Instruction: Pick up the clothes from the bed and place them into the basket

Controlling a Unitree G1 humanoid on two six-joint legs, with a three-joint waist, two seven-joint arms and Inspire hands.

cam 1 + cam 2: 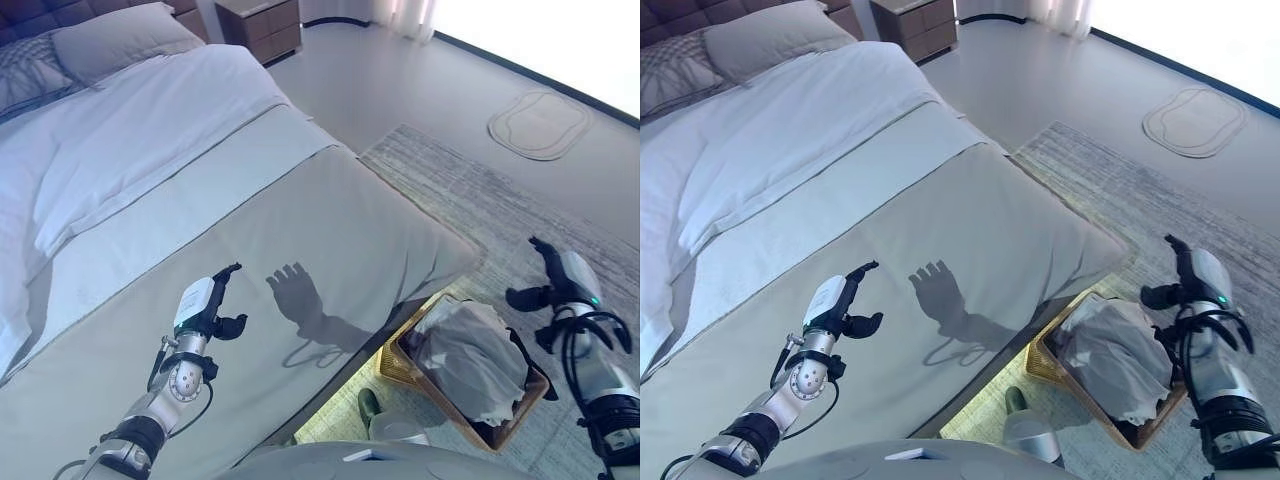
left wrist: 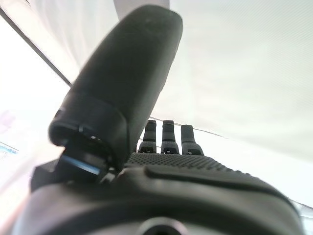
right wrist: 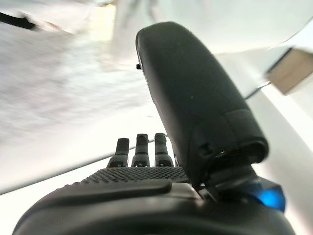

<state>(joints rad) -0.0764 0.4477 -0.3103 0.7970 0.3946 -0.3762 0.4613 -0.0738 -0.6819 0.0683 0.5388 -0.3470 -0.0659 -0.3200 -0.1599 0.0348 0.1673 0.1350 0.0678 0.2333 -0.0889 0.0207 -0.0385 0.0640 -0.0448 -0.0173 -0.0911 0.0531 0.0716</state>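
Observation:
Grey and white clothes (image 1: 472,352) lie heaped in a woven basket (image 1: 400,368) on the floor at the bed's foot corner. No loose clothing shows on the bed (image 1: 330,230); only its grey cover and white sheet are there. My left hand (image 1: 207,307) hovers over the grey cover near the front, fingers straight, holding nothing. My right hand (image 1: 556,278) is raised over the rug to the right of the basket, also open and empty. In the wrist views each hand (image 2: 166,137) (image 3: 142,149) shows straight fingers and a raised thumb.
A patterned grey rug (image 1: 520,210) lies under the basket. A pale round mat (image 1: 540,122) sits on the floor at the far right. A wooden nightstand (image 1: 262,25) stands by the headboard, with pillows (image 1: 120,38) at the bed's head.

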